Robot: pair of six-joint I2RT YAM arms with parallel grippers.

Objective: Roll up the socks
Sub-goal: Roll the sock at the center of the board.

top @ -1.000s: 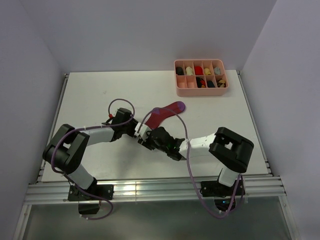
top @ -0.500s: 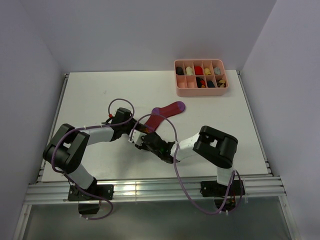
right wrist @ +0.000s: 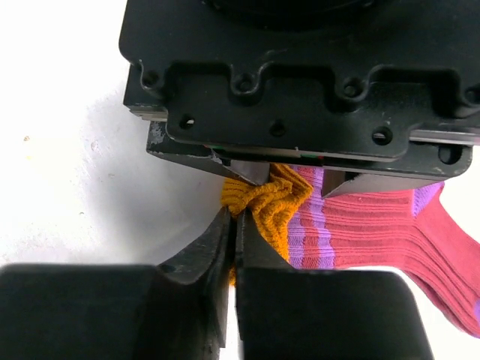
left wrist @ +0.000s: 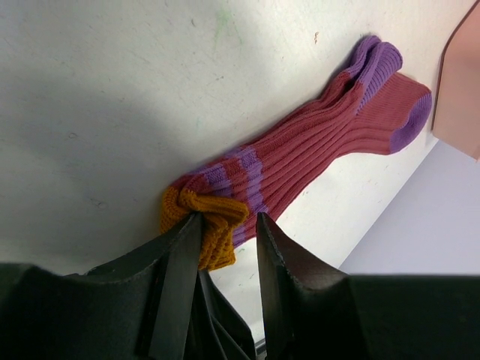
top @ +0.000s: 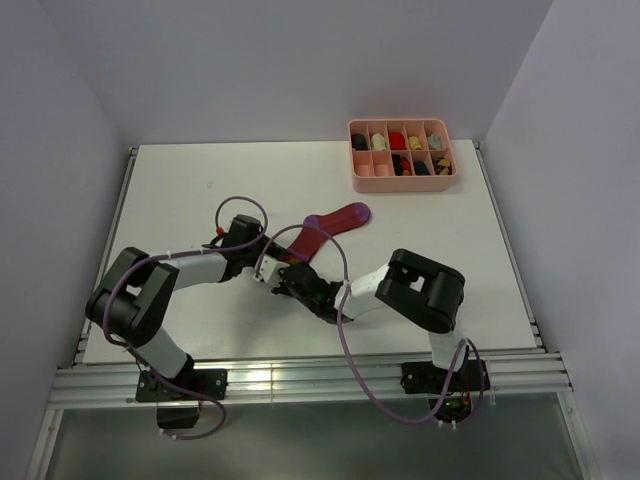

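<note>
Both arms meet on the white table (top: 180, 180), well short of the pink organiser (top: 400, 183). The sock (top: 338, 218) lies flat, purple toe towards that organiser. The left gripper (left wrist: 227, 225) is part open around the bunched orange cuff (right wrist: 274, 196), the end farthest from the organiser, likely for the first fold. The right gripper (right wrist: 232, 221) is pressed together at the cuff's edge; I cannot tell if it has caught cloth. Overhead, the grippers hide most of the cuff; the wrist views show it better.
</note>
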